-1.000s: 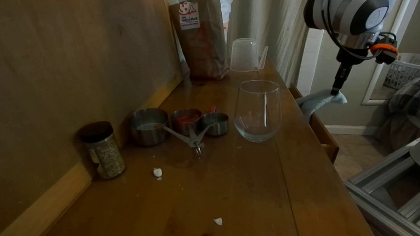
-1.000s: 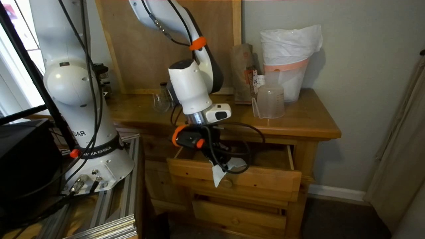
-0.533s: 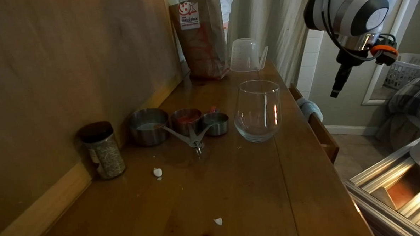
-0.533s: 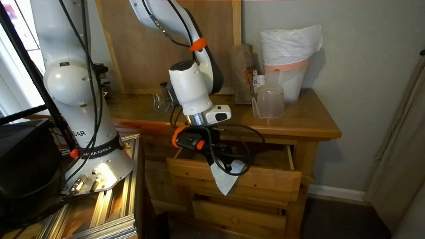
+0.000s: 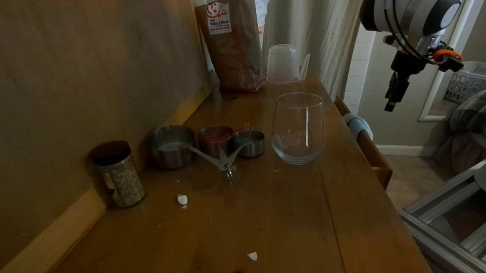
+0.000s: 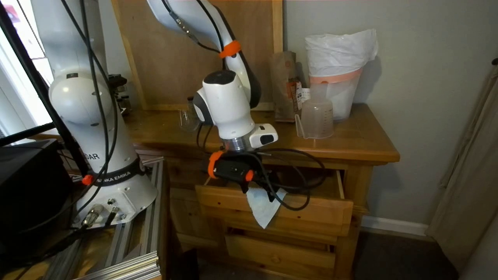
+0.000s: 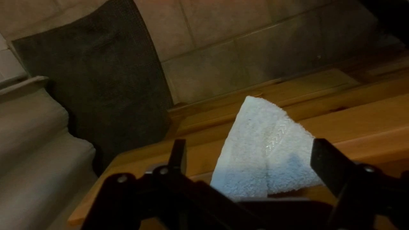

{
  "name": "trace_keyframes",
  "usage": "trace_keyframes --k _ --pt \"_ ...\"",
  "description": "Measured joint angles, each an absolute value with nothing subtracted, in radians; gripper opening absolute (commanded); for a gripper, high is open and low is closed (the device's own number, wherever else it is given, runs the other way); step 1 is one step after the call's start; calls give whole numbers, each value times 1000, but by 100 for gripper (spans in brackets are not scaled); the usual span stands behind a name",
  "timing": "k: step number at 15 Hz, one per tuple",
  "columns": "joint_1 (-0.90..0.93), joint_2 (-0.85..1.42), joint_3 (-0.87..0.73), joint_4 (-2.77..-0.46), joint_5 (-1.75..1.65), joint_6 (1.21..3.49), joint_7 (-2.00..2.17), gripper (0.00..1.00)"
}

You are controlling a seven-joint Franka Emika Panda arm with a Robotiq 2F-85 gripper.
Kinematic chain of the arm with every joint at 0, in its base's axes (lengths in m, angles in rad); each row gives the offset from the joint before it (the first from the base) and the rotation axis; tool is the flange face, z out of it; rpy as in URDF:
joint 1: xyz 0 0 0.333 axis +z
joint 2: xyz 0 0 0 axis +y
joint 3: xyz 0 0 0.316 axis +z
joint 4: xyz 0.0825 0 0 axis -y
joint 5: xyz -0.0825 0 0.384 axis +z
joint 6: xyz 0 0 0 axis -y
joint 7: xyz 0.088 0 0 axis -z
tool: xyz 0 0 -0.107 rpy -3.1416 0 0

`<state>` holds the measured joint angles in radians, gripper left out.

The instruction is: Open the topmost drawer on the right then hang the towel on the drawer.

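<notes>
The topmost drawer stands pulled out from the wooden cabinet; its side also shows past the counter edge in an exterior view. Over its front board hangs the pale blue-white towel, one corner pointing down the outside face. Seen from the wrist, the towel lies between the widely spread fingers, apart from the left one; the right finger overlaps its edge in the picture. My gripper is open and grips nothing. In an exterior view the gripper is above and clear of the towel.
A lower drawer is also partly out. On the countertop are a stemless glass, metal measuring cups, a spice jar, a paper bag and a plastic pitcher. A cable loop hangs by the gripper.
A second ago the gripper held the towel's end raised. It has since opened, the towel's end has dropped over the drawer front, and the gripper has shifted and tilted slightly.
</notes>
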<state>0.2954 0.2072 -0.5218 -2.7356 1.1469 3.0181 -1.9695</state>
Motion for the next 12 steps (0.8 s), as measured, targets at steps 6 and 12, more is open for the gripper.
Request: trace_keyframes --k 6,12 --pt "319 116 -687 -2746 817 2852 -1903 100" --pt "276 -23 -703 -2745 532 2826 -1668 100"
